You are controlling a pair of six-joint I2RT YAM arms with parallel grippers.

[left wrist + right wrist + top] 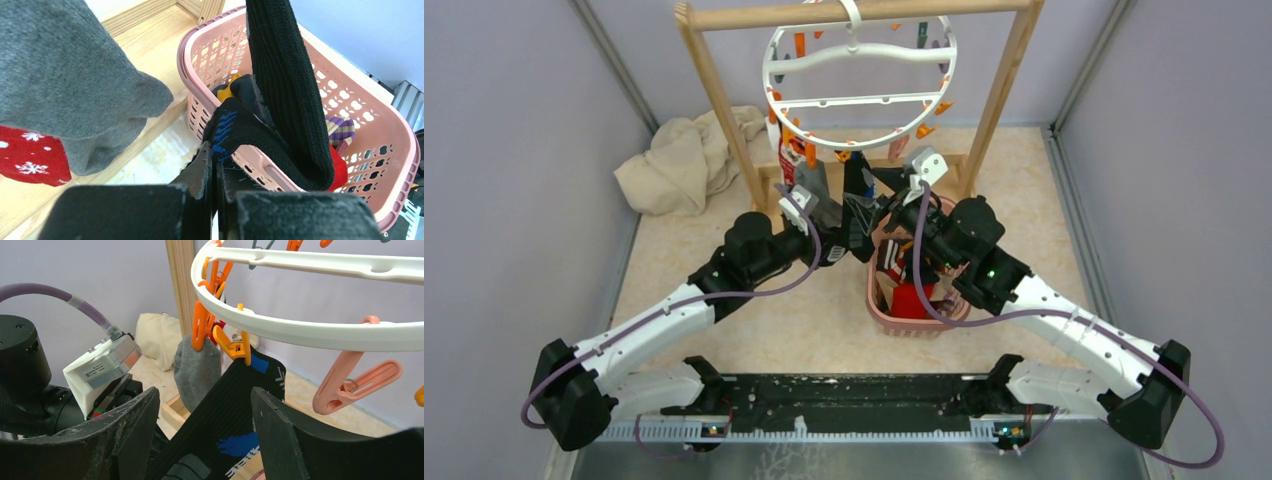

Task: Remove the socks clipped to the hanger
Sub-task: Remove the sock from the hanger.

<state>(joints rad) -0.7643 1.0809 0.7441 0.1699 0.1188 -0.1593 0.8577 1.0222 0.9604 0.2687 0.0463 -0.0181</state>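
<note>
The white ring hanger [859, 80] hangs from the wooden rack, and its rim [310, 332] fills the top of the right wrist view. A black sock [235, 410] with blue marks hangs from an orange clip [235, 347] and stretches down toward the basket. My right gripper [205, 405] is open, its fingers on either side of this sock with gaps showing. My left gripper [216, 157] is shut on the black sock's [280, 90] lower end by the basket rim. Beside it, a grey sock [197, 372] and a red snowflake sock [30, 160] stay clipped.
A pink lattice basket [894, 318] holding loose socks sits under both grippers. The wooden rack's posts [724, 110] and base bar stand just behind. A crumpled beige cloth [679, 160] lies at the back left. An empty pink clip [350, 382] dangles from the ring.
</note>
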